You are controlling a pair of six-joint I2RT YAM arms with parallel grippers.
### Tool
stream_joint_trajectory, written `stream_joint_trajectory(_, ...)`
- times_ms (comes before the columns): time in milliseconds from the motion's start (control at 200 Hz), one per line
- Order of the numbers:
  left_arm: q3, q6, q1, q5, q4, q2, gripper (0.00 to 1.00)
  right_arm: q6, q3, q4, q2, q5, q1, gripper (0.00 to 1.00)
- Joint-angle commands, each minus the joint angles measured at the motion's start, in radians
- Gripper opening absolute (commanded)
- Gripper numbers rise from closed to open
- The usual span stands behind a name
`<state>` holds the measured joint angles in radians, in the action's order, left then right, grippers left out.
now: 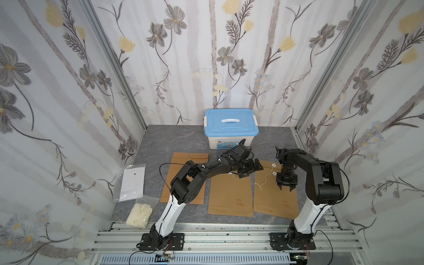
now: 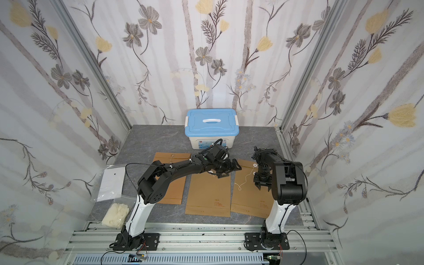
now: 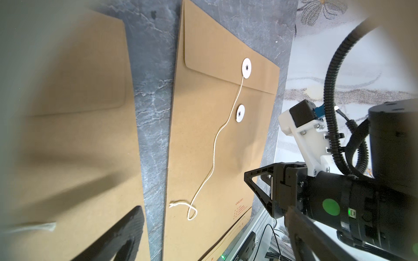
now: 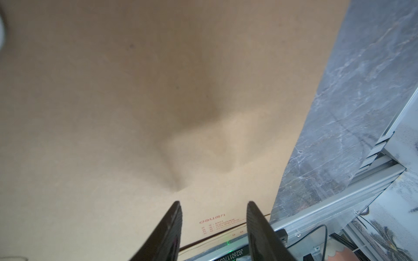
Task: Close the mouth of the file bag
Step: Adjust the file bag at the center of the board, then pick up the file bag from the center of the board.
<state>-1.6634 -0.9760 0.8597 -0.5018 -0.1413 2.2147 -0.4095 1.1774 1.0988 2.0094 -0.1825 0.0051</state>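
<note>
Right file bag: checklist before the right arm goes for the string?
1. Mouth covered by the flap: ok.
2. The string wound on the lower disc: not ok; it lies loose across the right file bag.
3. Nothing lying on the string: ok.
4. Jaws of the right gripper apart, empty: ok.
5. The right gripper above the string: not ok; its wrist view shows mostly paper.
6. The left gripper open, empty: ok.
</note>
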Motion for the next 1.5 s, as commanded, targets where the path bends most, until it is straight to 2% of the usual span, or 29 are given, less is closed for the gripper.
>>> stream_joint_trajectory(0,-0.010,0.003,-0.002,-0.003,0.007,0.005,0.99,0.018,0.023,-0.005,0.026,0.026,0.016,0.47)
stream_joint_trajectory(190,-0.016,0.001,-0.001,-0.012,0.011,0.015,0.98,0.009,0.046,-0.012,0.019,0.104,0.020,0.47)
stream_joint_trajectory(365,-0.046,0.008,-0.001,-0.010,-0.022,0.036,0.98,0.017,0.051,-0.016,0.062,0.040,0.022,0.47)
stream_joint_trajectory(654,-0.077,0.004,0.009,-0.004,-0.019,0.069,0.96,0.044,-0.020,-0.118,0.084,0.081,0.029,0.45)
stream_joint_trajectory(974,-0.217,0.044,0.047,0.037,-0.193,0.158,0.99,0.078,-0.002,-0.176,0.073,0.107,0.028,0.45)
stream_joint_trajectory(1169,-0.212,0.007,0.055,0.002,-0.151,0.214,0.98,0.083,-0.008,-0.192,0.067,0.112,0.027,0.44)
stream_joint_trajectory(1249,-0.180,-0.045,0.055,-0.058,-0.053,0.241,0.96,0.085,-0.004,-0.201,0.065,0.113,0.027,0.44)
stream_joint_trajectory(1314,-0.126,-0.095,0.055,-0.101,0.096,0.248,0.94,0.090,-0.002,-0.207,0.066,0.116,0.027,0.44)
stream_joint_trajectory(1494,-0.046,-0.127,0.052,-0.145,0.352,0.217,0.87,0.097,-0.001,-0.211,0.065,0.121,0.027,0.43)
